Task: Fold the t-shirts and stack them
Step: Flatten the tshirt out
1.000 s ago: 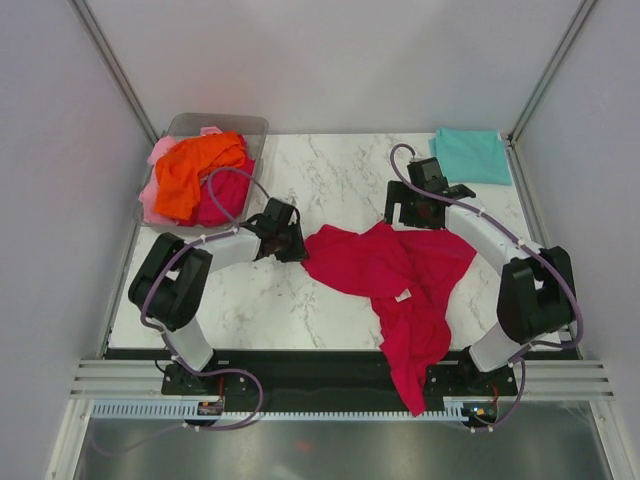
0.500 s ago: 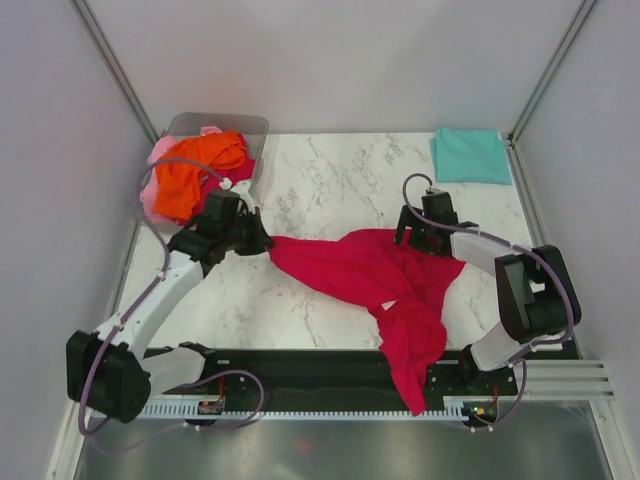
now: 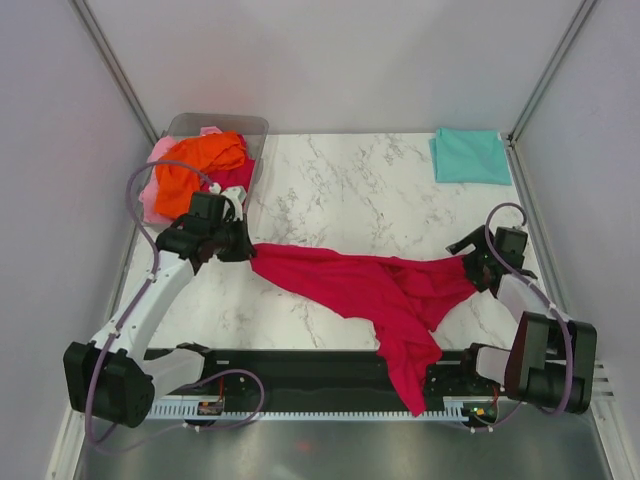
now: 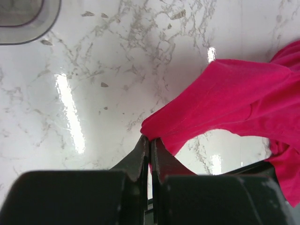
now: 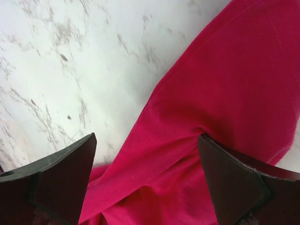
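Fold-and-stack trial, overhead view: a crimson t-shirt lies drawn out across the lower middle of the marble bench. Its long axis runs from centre left to centre right of the frame and dips a little toward the right. One bunched length turns off toward the bottom edge and hangs over the bench's near side at lower centre-right.

The left tool is pinched fully closed on the garment's left tip, where the wrist view shows a fold of cloth caught between its fingers. The right tool sits at the opposite end with its fingers spread wide. Crimson cloth lies beneath and between them, but nothing is gripped.

At upper left a clear bin holds an orange t-shirt heaped over a pale pink t-shirt. A teal t-shirt rests folded square at upper right.

The crimson shirt looks light, limp and prone to bunching, and it will likely sag wherever it is unsupported and drag along the bench rather than slide as one piece. The best holds are probably a hem or shoulder edge at each end, nipped close to the bench, so that the body spreads flat between the two tools.
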